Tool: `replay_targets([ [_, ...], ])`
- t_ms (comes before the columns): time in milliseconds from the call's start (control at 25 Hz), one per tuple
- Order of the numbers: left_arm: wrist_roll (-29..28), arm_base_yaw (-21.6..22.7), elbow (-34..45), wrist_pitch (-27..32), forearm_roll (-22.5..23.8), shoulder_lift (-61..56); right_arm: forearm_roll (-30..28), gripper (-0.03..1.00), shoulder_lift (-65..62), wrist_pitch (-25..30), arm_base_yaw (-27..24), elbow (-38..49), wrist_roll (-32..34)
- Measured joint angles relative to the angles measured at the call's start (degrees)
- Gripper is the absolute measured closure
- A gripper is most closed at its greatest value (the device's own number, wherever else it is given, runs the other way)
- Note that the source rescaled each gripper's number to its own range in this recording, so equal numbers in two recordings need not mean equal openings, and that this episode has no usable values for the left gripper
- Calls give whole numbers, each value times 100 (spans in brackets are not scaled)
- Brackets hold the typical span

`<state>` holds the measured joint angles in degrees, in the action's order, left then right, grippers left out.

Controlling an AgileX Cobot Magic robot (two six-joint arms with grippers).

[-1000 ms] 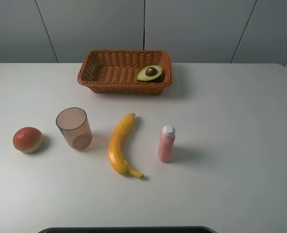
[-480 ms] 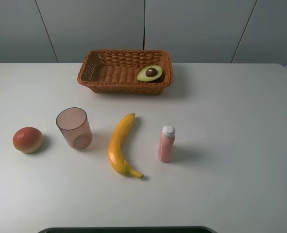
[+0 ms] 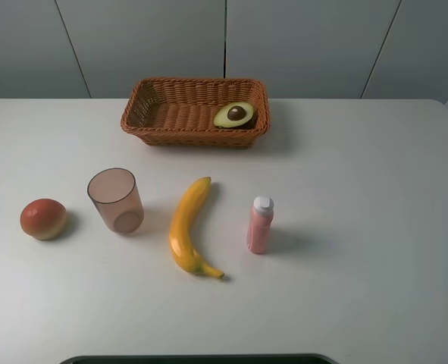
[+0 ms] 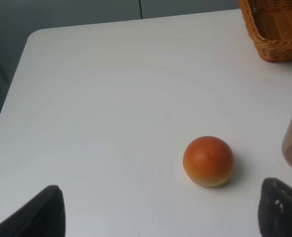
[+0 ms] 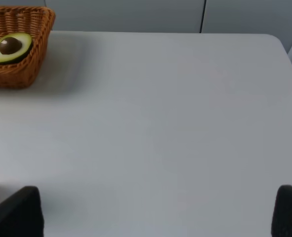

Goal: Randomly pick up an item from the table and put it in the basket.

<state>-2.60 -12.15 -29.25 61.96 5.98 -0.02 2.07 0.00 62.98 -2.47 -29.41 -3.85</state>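
Note:
The halved avocado [image 3: 234,114] lies cut side up in the right end of the brown wicker basket [image 3: 144,98], which stands at the back of the white table [image 3: 360,189]. The right wrist view also shows the avocado [image 5: 9,48] in the basket [image 5: 22,74]. A corner of the basket [image 4: 276,44] shows in the left wrist view. Neither arm shows in the exterior high view. My left gripper [image 4: 163,212] is open and empty above the table, near the round fruit. My right gripper [image 5: 153,212] is open and empty over bare table.
A yellow banana [image 3: 188,226], a translucent brownish cup [image 3: 116,200], a round orange-red fruit [image 3: 43,218] and a pink bottle with a white cap [image 3: 260,225] stand in a row across the table's middle. The fruit [image 4: 208,161] lies ahead of and below my left fingertips.

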Motion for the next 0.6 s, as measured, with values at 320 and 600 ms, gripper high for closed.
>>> replay_targets([
  [320, 0, 0, 0, 0, 0, 0, 0, -3, -2, -10, 12, 0, 12],
  [600, 0, 0, 0, 0, 0, 0, 0, -3, -2, -10, 12, 0, 12],
])
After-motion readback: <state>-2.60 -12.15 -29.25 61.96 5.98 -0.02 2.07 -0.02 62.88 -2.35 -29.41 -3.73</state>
